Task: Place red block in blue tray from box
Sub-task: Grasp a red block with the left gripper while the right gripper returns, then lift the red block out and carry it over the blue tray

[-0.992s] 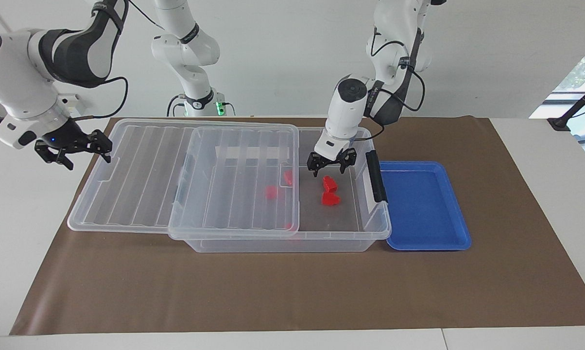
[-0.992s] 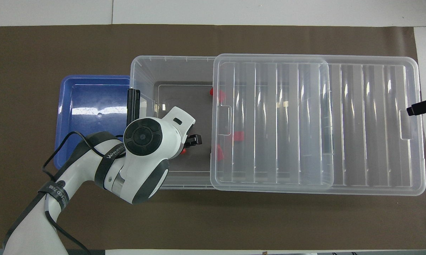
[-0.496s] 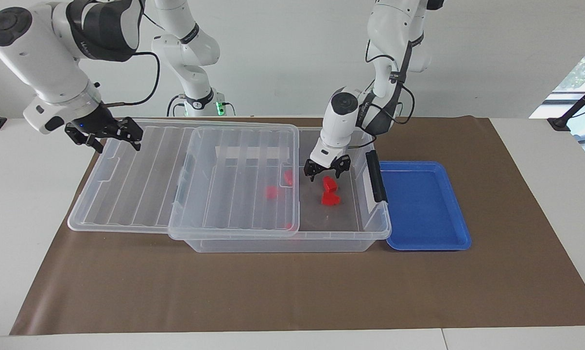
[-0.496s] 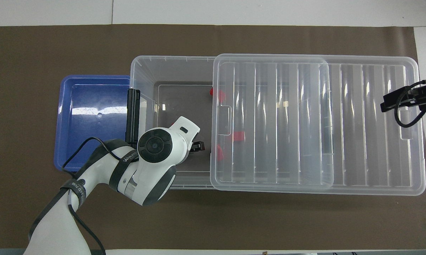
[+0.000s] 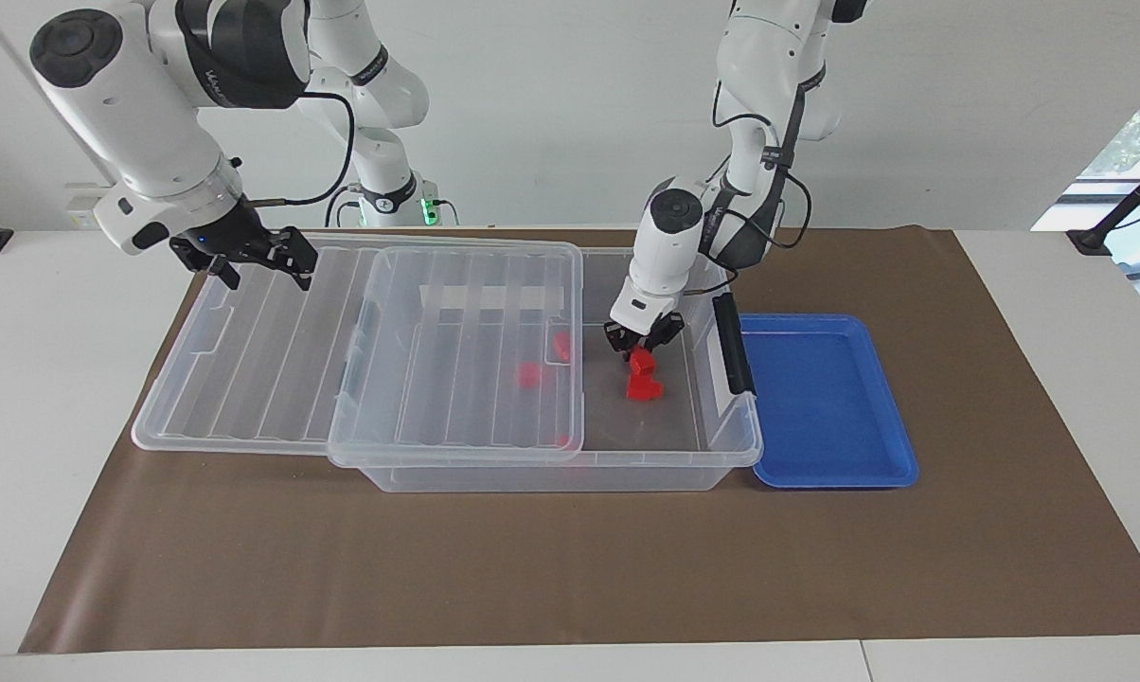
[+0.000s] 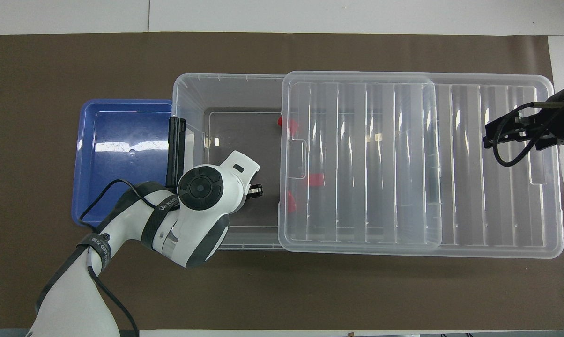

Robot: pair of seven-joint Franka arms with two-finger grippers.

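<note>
Left gripper (image 5: 642,349) clamped red block (image 5: 641,362) inside box (image 5: 721,453), latch end; lift straight, clear rim toward blue tray (image 5: 897,464). Right gripper (image 5: 253,259) moved, jaws apart, over lid (image 5: 248,379).

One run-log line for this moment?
left gripper: shut on red block in box | right gripper: open, over lid | blue tray: no block
</note>
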